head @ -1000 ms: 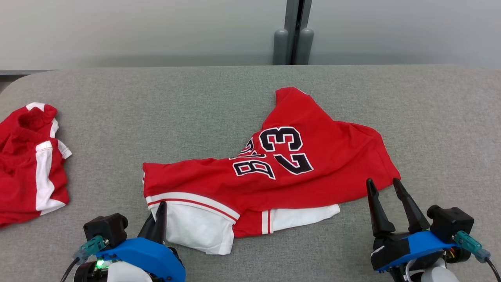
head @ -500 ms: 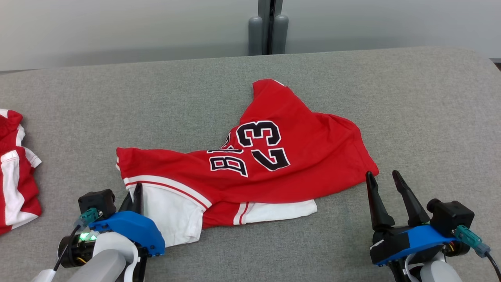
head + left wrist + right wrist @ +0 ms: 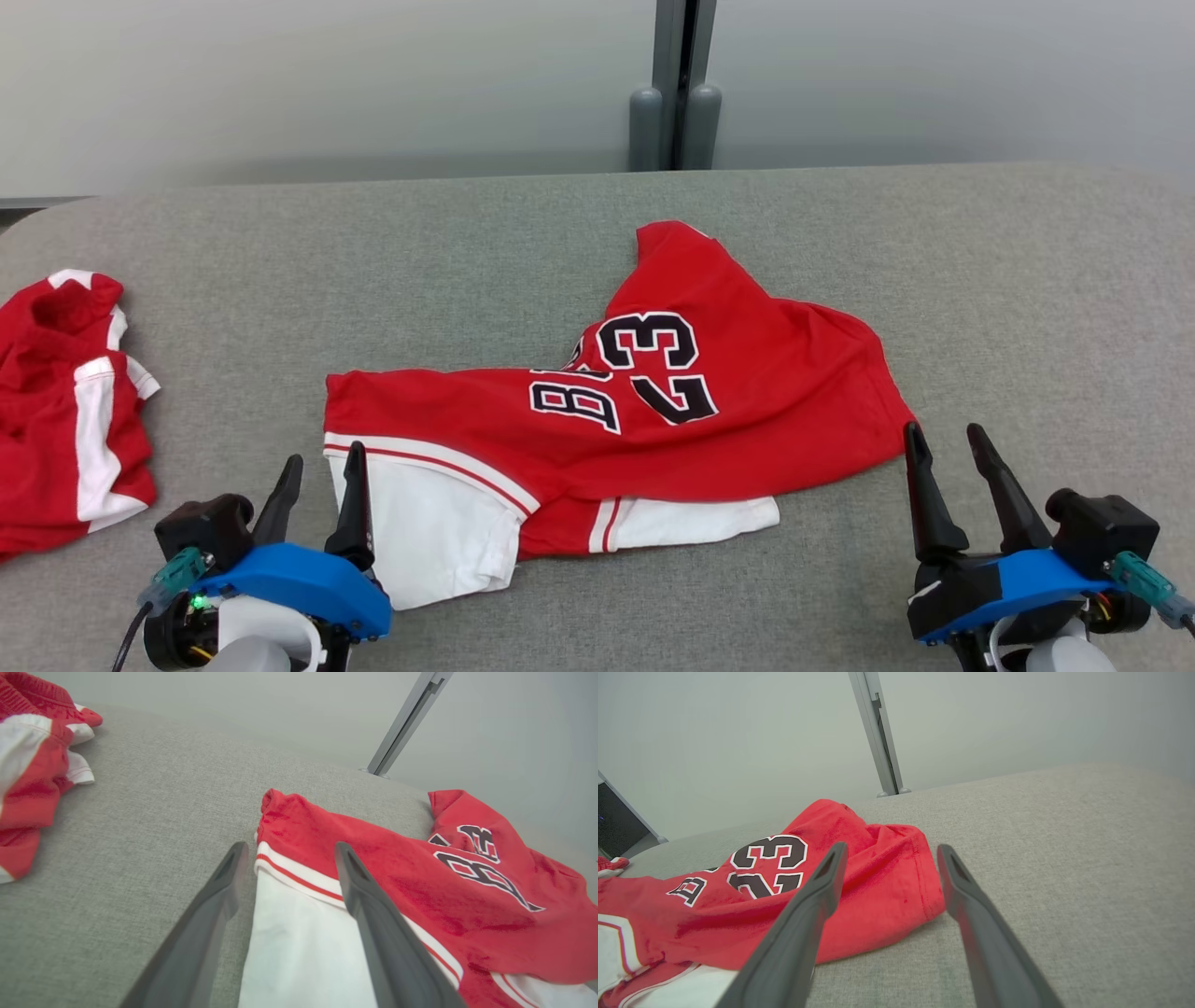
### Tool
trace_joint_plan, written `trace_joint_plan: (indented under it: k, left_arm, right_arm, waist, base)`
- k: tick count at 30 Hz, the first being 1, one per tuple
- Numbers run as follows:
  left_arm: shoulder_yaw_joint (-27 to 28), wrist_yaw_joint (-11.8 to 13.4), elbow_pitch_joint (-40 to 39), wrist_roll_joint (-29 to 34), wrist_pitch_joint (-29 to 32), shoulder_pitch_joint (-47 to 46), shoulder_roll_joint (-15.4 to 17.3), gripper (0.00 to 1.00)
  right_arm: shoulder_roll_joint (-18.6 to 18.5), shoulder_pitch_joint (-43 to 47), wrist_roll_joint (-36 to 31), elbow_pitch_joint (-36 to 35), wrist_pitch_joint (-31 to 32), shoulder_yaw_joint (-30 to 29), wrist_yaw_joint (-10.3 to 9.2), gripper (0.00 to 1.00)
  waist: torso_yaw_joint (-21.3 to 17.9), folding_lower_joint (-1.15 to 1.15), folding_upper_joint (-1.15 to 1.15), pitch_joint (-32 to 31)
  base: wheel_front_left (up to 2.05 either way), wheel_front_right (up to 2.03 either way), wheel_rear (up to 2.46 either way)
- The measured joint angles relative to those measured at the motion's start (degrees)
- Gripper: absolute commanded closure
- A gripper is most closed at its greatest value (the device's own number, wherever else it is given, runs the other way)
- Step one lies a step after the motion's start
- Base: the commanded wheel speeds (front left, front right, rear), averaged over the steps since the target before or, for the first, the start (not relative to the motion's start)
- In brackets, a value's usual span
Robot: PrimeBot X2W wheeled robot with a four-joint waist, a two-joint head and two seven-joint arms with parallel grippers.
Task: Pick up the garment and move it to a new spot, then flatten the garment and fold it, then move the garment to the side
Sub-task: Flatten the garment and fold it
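The garment (image 3: 653, 411) is a red jersey with a black "23" and white panels, lying crumpled across the middle of the grey padded table (image 3: 467, 261). My left gripper (image 3: 324, 455) stands open at its near left corner, holding nothing. In the left wrist view the left gripper (image 3: 290, 847) has its fingers on either side of the edge of the garment's white panel (image 3: 299, 933). My right gripper (image 3: 943, 429) is open just off the garment's near right corner. In the right wrist view the red hem (image 3: 896, 872) lies between the right gripper's (image 3: 892, 847) fingers.
A second red and white garment (image 3: 65, 401) lies bunched at the table's left edge, also seen in the left wrist view (image 3: 28, 765). A grey post (image 3: 674, 93) stands against the pale wall behind the table. Bare table surface stretches to the right and far side.
My left gripper was shut at the garment's white corner and now stands open. The head camera has shifted, so the whole picture moved. The right gripper stays open.
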Motion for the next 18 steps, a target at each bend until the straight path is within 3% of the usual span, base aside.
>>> trace_joint_plan:
  k: [11, 18]
  left_arm:
    - [13.37, -4.58, -7.24, 16.14, 0.00, 9.32, -5.16, 0.00]
    - [17.33, -7.53, -6.49, 20.19, 0.00, 12.20, -8.35, 0.00]
  right_arm:
    - [0.01, 1.44, -1.03, 0.67, 2.98, -3.11, 0.00, 0.00]
    - [0.02, 1.12, -2.92, 3.92, 7.94, -5.94, 0.00, 0.00]
  waist:
    - [1.41, 0.00, 0.00, -2.53]
    - [1.38, 0.00, 0.00, -2.52]
  base:
    - [0.00, 0.00, 0.00]
    - [0.00, 0.00, 0.00]
